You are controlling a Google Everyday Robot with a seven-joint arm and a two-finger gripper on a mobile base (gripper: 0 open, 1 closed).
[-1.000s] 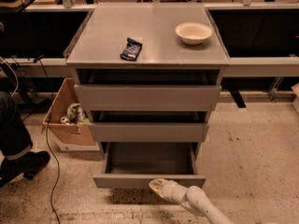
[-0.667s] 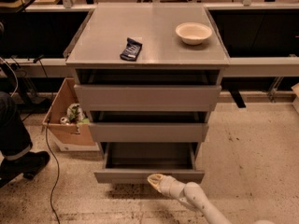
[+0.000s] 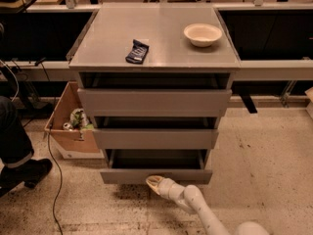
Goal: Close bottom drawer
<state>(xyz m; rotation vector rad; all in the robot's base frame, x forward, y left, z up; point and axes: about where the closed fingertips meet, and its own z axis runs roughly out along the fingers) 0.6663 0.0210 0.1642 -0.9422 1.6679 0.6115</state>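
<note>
The bottom drawer (image 3: 132,176) is the lowest of three grey drawers in a grey cabinet. It stands a little way out, with a dark gap showing behind its flat front. My gripper (image 3: 154,182) is at the end of the white arm that comes in from the lower right. Its tip touches the lower edge of the drawer front, just left of the middle.
The middle drawer (image 3: 155,138) and top drawer (image 3: 154,102) also stand slightly out. On the cabinet top (image 3: 98,38) lie a dark packet (image 3: 137,51) and a white bowl (image 3: 202,34). A cardboard box (image 3: 68,126) and a person's leg and shoe (image 3: 19,165) are at the left.
The bottom drawer has slid inward, from well open to only a little open. My gripper has moved forward with its front.
</note>
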